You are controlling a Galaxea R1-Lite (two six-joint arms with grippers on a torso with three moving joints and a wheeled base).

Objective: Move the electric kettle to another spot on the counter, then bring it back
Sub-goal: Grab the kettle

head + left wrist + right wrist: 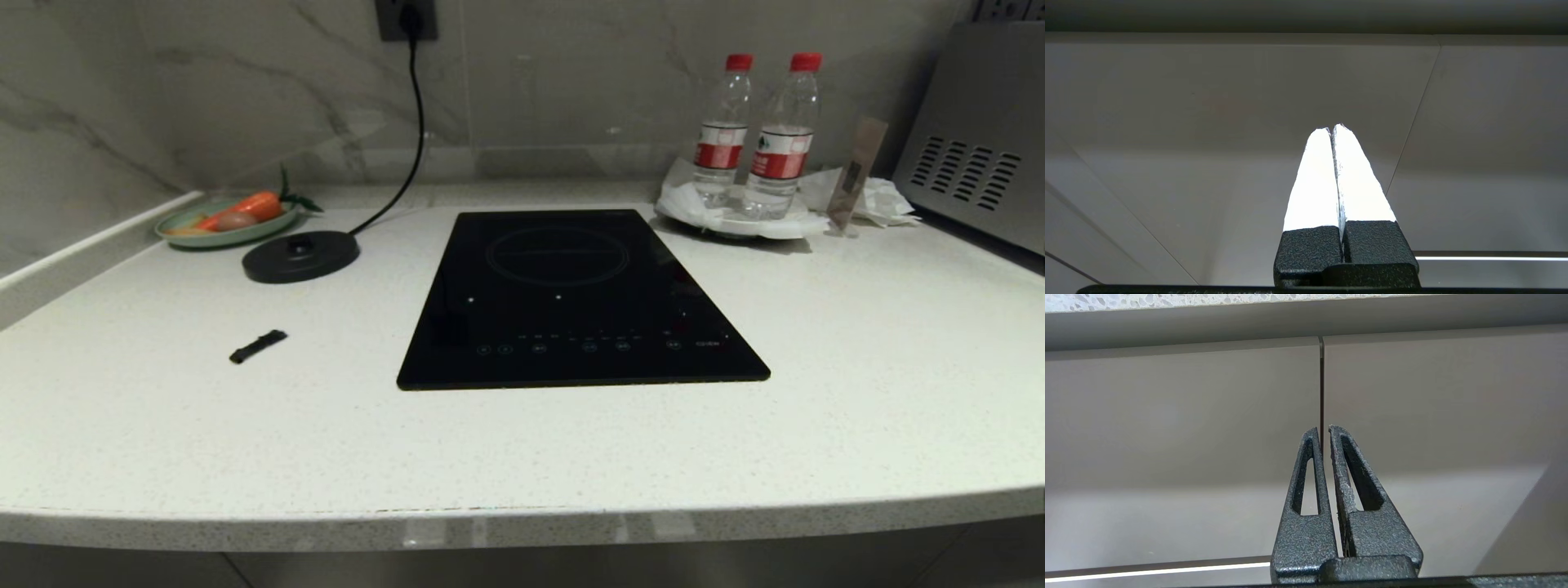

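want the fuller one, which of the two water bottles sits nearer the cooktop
The left bottle; the other bottle stands to its right, farther from the cooktop.

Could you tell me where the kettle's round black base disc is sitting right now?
In the head view the base disc sits on the counter, back left, between the green plate and the cooktop.

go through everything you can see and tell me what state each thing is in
Kettle: not in view.
Kettle base: bare, plugged into wall socket.
Cooktop: nothing on it.
Two bottles: upright, capped.
Green plate: holds vegetables.
Left gripper: shut, empty, below the counter.
Right gripper: shut, empty, facing cabinet doors.
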